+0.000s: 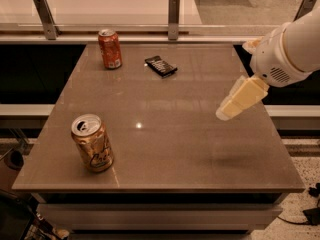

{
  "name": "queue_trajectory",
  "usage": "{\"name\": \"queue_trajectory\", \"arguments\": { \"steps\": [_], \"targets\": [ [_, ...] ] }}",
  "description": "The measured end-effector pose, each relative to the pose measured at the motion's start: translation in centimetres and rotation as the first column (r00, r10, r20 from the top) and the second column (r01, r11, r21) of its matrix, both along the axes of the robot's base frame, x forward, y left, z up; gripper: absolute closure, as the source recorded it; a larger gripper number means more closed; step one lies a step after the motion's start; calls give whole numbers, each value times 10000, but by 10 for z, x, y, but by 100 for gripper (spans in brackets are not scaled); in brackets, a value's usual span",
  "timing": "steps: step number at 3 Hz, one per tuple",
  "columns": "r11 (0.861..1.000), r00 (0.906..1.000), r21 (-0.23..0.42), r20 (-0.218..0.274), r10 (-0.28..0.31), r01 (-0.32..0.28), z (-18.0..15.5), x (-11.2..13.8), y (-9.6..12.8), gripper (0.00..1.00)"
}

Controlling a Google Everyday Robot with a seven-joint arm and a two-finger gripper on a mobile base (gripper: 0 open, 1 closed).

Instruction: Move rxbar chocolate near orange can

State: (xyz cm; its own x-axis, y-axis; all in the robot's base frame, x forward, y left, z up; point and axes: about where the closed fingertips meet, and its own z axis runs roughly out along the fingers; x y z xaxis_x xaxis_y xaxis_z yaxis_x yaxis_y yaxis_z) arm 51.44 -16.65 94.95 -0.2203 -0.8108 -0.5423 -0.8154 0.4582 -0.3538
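Cream-coloured fingers (242, 96) stand spread. One shows at full length, slanting down and to the left with its tip in the air. Of the other, only a short stub peeks out above the white wrist housing (282, 54), well apart from the first. Nothing is between them. The gripper (235, 81) hangs above the table top (175, 134), touching nothing, far to the right of the orange can (92, 144) and somewhat farther back than it. Behind the fingers, the rounded white housing and the thick white arm run off the right edge of the view.

The orange can stands upright near the front left corner of the table, with its silver top and opened tab visible and dark script on its golden side. The rxbar chocolate (160, 66) lies flat in its black wrapper, well apart from the orange can. It is far behind the can and to its right, near the back edge, and is turned at a slant. A red can (110, 49) stands upright almost straight behind the orange can, at the far edge and to the left of the bar. Farther back than the orange can, beyond the table, a pale counter carries upright metal posts (173, 16).
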Motion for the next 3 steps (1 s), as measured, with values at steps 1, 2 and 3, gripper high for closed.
{"name": "queue_trajectory", "arguments": {
  "steps": [1,2,3],
  "targets": [
    [9959,9990,902,454,-22,-19,-14,38,20,0],
    [9829,9973,1841,730,-62,-73,-32,76,36,0],
    [9597,9948,2809,997,-200,-89,-52,102,43,0]
  ]
}}
